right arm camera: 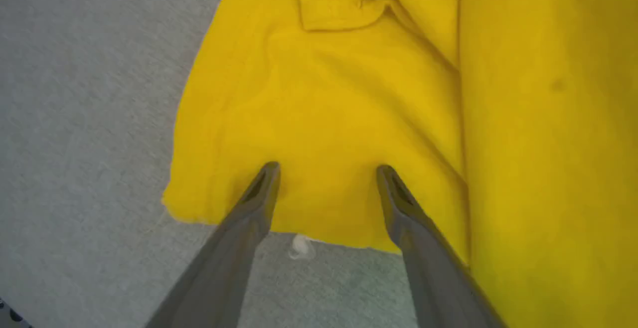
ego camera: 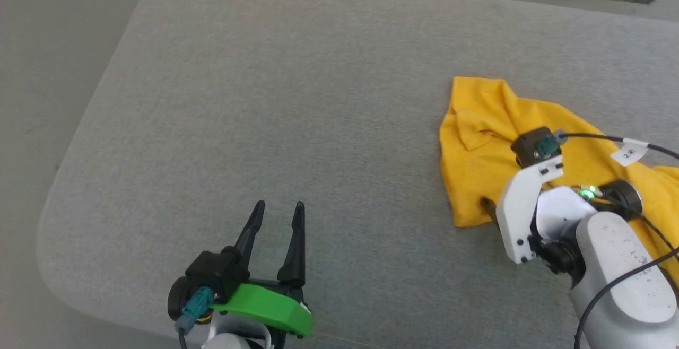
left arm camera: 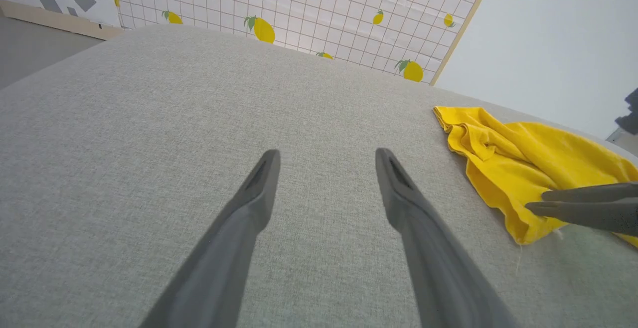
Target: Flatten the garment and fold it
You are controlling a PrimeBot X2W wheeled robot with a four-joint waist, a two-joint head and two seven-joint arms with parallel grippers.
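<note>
Noting the right claw [right arm camera: 327, 168] first: its two fingers stand spread wide with nothing pinched between them, so we record it as open. Both tips sit over the near edge of the shirt [ego camera: 477, 142]. In the right wrist view the hem runs crosswise just behind the tips, and the cloth carries on ahead of them and off to their right. We cannot tell whether the tips press the cloth or hang just above it.

Shirt: yellow, bunched and creased, not flat, lying on the right part of the grey table [ego camera: 265, 99]. In the head view the heap stretches from a far-left corner down towards the right edge of the picture, where it runs out of view. A folded flap shows near the far end; we cannot say which part of the shirt it is.

Left claw [ego camera: 279, 206]: also open and empty, over bare table near the front edge, fingers pointing away from the robot's body. The shirt lies to its right, well apart.

Judgement: the right arm is the nearer one, and its fingers point straight into the cloth. We think flattening has barely begun. The next grasp probably belongs to the right claw at this near hem, and the left arm would have to cross rightward before it could help spread the shirt.
</note>
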